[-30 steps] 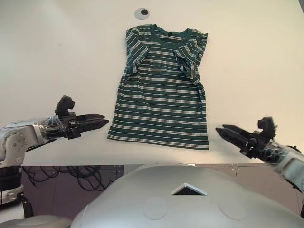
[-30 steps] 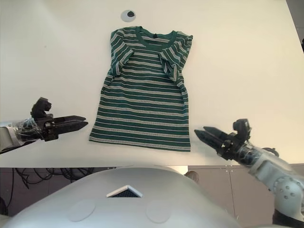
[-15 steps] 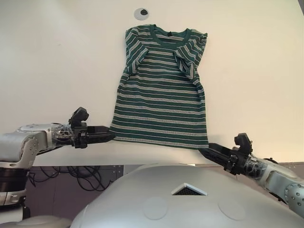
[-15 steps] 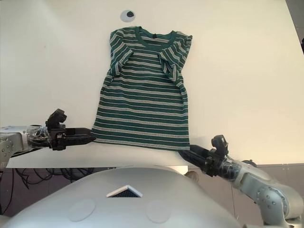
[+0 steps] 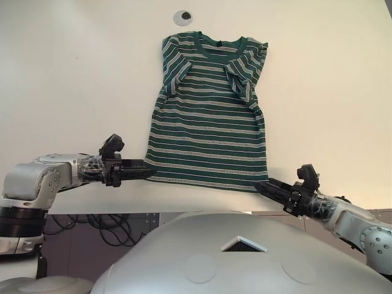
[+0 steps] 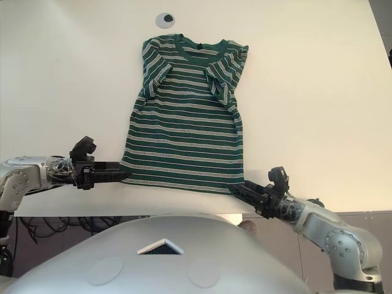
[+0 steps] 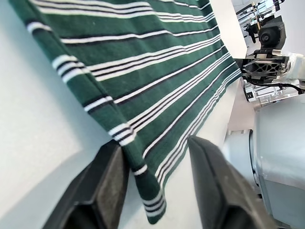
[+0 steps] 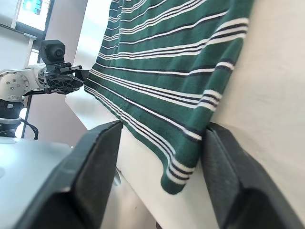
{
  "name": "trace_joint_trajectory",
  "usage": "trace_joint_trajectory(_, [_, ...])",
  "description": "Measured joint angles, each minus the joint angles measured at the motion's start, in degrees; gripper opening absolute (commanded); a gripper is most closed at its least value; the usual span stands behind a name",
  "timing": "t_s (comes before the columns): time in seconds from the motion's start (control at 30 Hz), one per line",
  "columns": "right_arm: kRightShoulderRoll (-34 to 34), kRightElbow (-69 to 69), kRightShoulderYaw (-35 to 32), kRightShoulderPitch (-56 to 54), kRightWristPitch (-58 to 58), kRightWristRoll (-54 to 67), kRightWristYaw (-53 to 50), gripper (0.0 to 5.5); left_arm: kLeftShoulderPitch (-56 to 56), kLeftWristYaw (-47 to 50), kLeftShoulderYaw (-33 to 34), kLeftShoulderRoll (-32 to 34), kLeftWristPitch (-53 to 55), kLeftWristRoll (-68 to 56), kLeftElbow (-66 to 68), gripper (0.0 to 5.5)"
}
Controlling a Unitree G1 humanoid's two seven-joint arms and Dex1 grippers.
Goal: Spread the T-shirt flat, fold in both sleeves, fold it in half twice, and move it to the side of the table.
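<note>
Flat on the pale desk [image 5: 73, 92] lies the green striped T-shirt [image 5: 208, 122], its collar at the far end and its hem along the desk's near edge. Both sleeves are folded in over the chest, the one on the robot's right bunched into a thicker ridge than the one on the left. The body of the shirt is smooth and not yet folded in half.

Low at the near edge, the left gripper [image 5: 147, 174] sits at the hem's left corner, pointing inward toward the cloth. From the left wrist camera, its two dark fingers [image 7: 107, 186] stand apart with the hem corner between them; the cloth touches or nearly touches one finger, but nothing is clamped.

Likewise, the right gripper [image 5: 262, 185] is at the hem's right corner, aimed inward from the other side. Seen from the right wrist camera, its fingers [image 8: 95, 176] are spread wide, with the corner of the hem lying in the gap on the desk surface, not pinched.

Just beyond the collar, apart from the shirt, a small round grey disc [image 5: 182, 17] with a dark centre rests on the desk.
</note>
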Motion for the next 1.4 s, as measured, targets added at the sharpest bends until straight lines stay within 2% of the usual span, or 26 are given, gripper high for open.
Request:
trace_joint_trajectory(0.17, [-0.1, 0.7, 0.5, -0.7, 0.8, 0.4, -1.4, 1.26, 0.1, -0.1, -0.5, 0.7, 0.5, 0.1, 0.7, 0.91])
trace_joint_trajectory(0.37, [-0.4, 0.3, 0.7, -0.7, 1.4, 1.2, -1.3, 0.51, 0.1, -0.1, -0.6, 1.4, 0.9, 0.7, 0.9, 0.12])
trace_joint_trajectory(0.5, [-0.2, 0.1, 0.4, -0.9, 0.9, 2.2, -1.2, 0.05, -1.1, -0.9, -1.5, 1.8, 1.0, 1.2, 2.1, 0.00])
trace_joint_trajectory(0.73, [-0.4, 0.2, 1.1, -1.4, -0.8, 1.6, -0.4, 0.05, -1.5, -2.2, -2.3, 2.7, 3.4, 0.3, 0.0, 0.00])
trace_joint_trajectory(0.9, [-0.8, -2.1, 1.8, 3.5, 1.1, 3.4, 2.6, 0.05, 3.5, -6.2, -2.2, 8.3, 4.5, -0.7, -4.0, 0.00])
trace_joint_trajectory(1.03, [-2.9, -4.4, 0.1, 6.4, 2.8, 7.7, 4.6, 0.05, 3.3, -8.2, -1.6, 11.2, 4.5, -1.3, -4.8, 0.00])
trace_joint_trajectory(1.23, [-3.4, -0.1, -5.2, -4.2, 4.3, 17.9, 1.0, 0.05, -10.7, -8.8, -0.8, 8.6, 10.4, -6.7, -1.9, 0.00])
trace_joint_trajectory(1.4, [-7.9, 7.1, -5.8, -18.2, 6.8, 26.3, -2.1, 0.05, -26.8, -8.3, -3.1, 3.0, 13.8, -7.6, 7.6, 0.00])
